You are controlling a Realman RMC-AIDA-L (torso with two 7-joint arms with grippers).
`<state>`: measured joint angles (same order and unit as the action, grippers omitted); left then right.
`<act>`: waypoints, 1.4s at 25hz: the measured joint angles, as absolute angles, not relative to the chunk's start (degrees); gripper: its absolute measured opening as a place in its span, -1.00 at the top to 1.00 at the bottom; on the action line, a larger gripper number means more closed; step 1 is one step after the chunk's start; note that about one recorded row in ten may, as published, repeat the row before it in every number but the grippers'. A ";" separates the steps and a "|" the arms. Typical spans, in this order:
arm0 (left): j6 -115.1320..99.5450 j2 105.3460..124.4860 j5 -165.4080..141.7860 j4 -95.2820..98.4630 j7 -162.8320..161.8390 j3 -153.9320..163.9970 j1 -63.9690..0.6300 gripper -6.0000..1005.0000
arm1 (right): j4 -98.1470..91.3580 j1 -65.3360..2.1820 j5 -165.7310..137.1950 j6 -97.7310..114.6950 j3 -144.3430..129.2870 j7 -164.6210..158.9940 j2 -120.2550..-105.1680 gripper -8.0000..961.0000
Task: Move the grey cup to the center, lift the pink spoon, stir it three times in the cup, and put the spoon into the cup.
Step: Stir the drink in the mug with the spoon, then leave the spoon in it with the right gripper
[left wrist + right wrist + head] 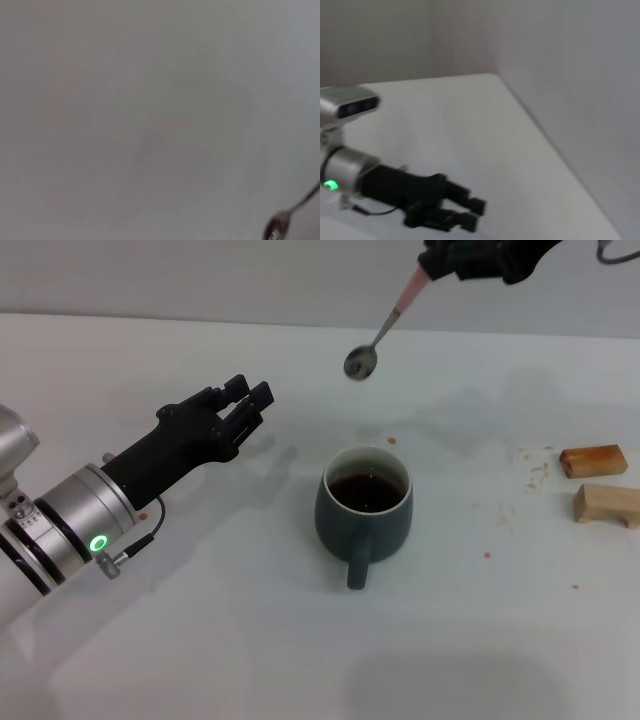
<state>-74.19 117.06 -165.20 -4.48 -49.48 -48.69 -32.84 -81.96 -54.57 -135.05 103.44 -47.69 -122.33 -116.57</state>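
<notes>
A: What did the head view give you?

B: My right gripper sat at the top right of the frame, clenched on the pale handle of the pink spoon. The spoon hung slanting down and to the left, its metal bowl in the air above and slightly left of the grey cup. The cup stood near the middle, dark liquid inside, handle toward the bottom edge. So the next move was down toward the cup, as I judged it.

A: Anything in the way?

B: My left gripper hovered left of the cup, fingers released, apart from it. Two wooden blocks lay well off at the right edge.

A: The left wrist view?

B: Bare table, with the spoon's bowl in the lower right corner.

A: And the right wrist view?

B: Only my left arm at lower left, fingers parted; no cup or spoon showed
</notes>
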 joint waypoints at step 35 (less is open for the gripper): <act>-74.31 116.96 -165.32 -4.22 -49.48 -48.69 -32.69 0.27 | -64.54 -54.68 -136.32 98.68 -57.36 -121.85 -117.22 0.79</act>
